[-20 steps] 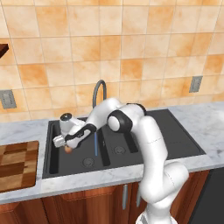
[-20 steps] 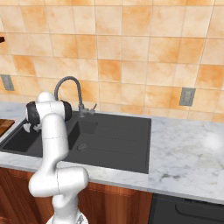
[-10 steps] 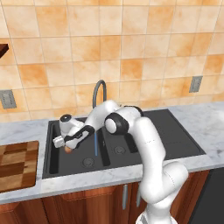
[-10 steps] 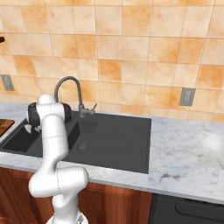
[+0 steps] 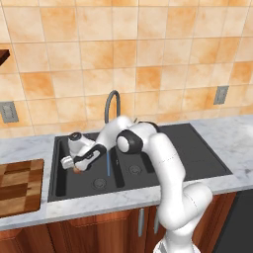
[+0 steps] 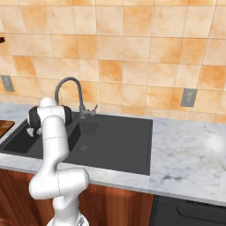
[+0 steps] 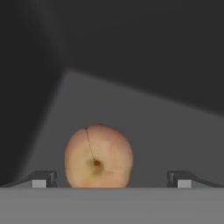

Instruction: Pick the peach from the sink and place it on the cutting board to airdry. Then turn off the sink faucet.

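Two dark finger tips of the gripper (image 7: 111, 178) stand spread wide and empty either side of the small round orange-pink peach (image 7: 98, 156), which sits on the matte black sink's (image 5: 64, 185) left basin floor, seemingly ready for closing.

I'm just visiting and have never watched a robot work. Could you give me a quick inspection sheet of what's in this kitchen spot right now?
Surface: marble counter around a black sink.
Job's things: peach on the floor of the left basin; cutting board on the counter left of the sink, nothing on it; sink faucet running a thin stream into the basin.
Clutter: nothing seen.
Hand: hand low in the left basin, open, a finger on each side of the peach, off centre, not touching it.
Cables: nothing seen.
Surroundings: orange tiled wall, wall outlets, wooden cabinets below.
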You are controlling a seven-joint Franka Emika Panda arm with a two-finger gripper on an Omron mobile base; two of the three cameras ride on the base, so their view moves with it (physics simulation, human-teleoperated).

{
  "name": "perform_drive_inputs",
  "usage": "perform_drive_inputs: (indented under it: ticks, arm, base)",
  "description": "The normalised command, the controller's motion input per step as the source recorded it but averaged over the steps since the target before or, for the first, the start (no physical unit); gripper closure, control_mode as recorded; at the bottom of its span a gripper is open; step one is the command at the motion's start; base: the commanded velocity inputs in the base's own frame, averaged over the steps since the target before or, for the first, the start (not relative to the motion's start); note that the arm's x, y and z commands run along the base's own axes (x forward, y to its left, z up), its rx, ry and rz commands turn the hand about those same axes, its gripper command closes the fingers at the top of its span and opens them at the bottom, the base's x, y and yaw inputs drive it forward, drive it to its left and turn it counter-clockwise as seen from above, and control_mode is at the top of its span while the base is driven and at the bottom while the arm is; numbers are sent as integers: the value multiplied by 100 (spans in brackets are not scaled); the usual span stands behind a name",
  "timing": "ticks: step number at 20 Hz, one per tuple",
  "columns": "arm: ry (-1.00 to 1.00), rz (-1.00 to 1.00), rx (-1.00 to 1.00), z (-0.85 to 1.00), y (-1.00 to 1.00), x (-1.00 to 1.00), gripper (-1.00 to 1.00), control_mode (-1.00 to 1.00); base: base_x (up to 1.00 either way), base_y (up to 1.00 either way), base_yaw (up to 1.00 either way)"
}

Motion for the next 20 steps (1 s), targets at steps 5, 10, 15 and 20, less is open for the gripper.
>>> perform_drive_inputs:
  ticks: [5,10,15,20]
  arm:
    - [0,-2,0,-26,11,5,-100,-100]
    - [0,-2,0,-28,16,5,-100,-100]
    - [0,-2,0,-34,26,2,-100,-100]
    - [2,-2,0,-39,43,0,100,-100]
  base:
    - [0,0,0]
    - [0,0,0]
    - [0,0,0]
    - [0,0,0]
